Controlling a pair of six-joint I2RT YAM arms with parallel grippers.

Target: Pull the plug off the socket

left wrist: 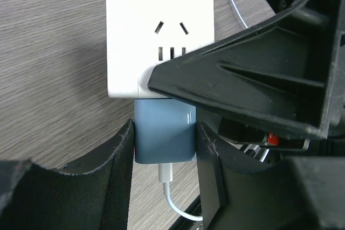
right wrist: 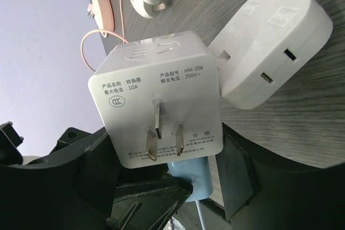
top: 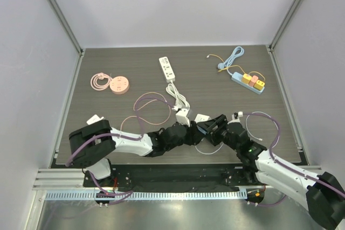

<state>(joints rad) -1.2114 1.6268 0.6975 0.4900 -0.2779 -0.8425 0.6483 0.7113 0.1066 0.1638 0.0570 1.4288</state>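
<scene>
1. Near edge, centre of table: right gripper is clamped across the socket. Its sides are smooth, so a hard pull could slide it out of the jaws.
2. Spare adapter lies just beside the socket. A sideways jerk on release could knock it.
3. Left gripper is clamped on the blue plug, which looks seated in the socket. A skewed pull could jam the pins.
4. Cable trails between the left fingers. It may snag.
</scene>
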